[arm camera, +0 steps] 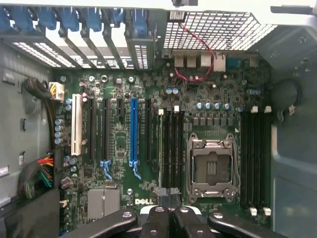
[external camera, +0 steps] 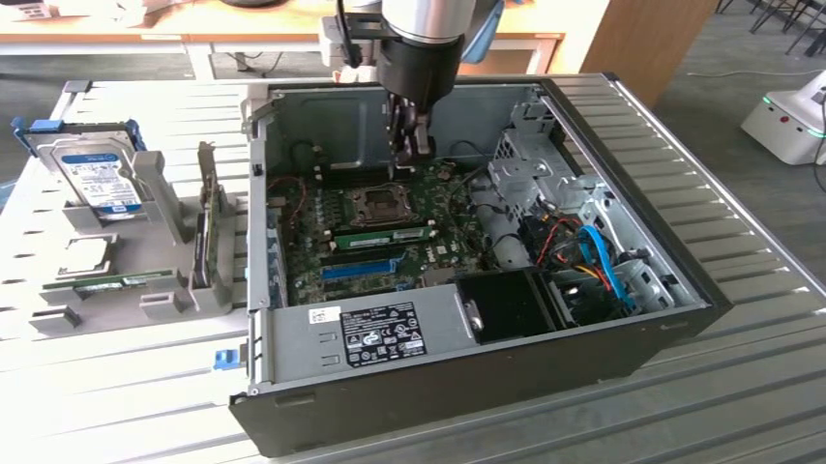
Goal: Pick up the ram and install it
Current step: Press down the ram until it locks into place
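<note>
Subject: open black desktop computer case (external camera: 620, 358) lying on its side on the ribbed grey metal counter (external camera: 761, 290), green motherboard (arm camera: 124, 144) exposed.

End effector: the black two-finger end effector (external camera: 416, 145) sits low inside the case, over the rear part of the motherboard near the square metal processor socket (external camera: 383, 203). Its fingers are pressed fully together; in the wrist view the tips (arm camera: 170, 210) meet at the near end of the black memory slots (arm camera: 173, 148), with nothing between them.

Ram: a long thin green circuit-board stick (external camera: 391, 234) lies seated in a slot just in front of the processor socket, level with the board. In the wrist view a thin pale edge (arm camera: 161, 148) stands in the slot beside the empty black ones, directly ahead of the fingertips.

Holder: the grey plastic fixture (external camera: 142, 280) on the exterior view's left carries a boxy hard drive with a blue-white label (external camera: 97, 174) and another green stick (external camera: 119, 283).

Progress: judged late stage; the stick is out of the grip and in a slot. Full latching cannot be confirmed.
</note>
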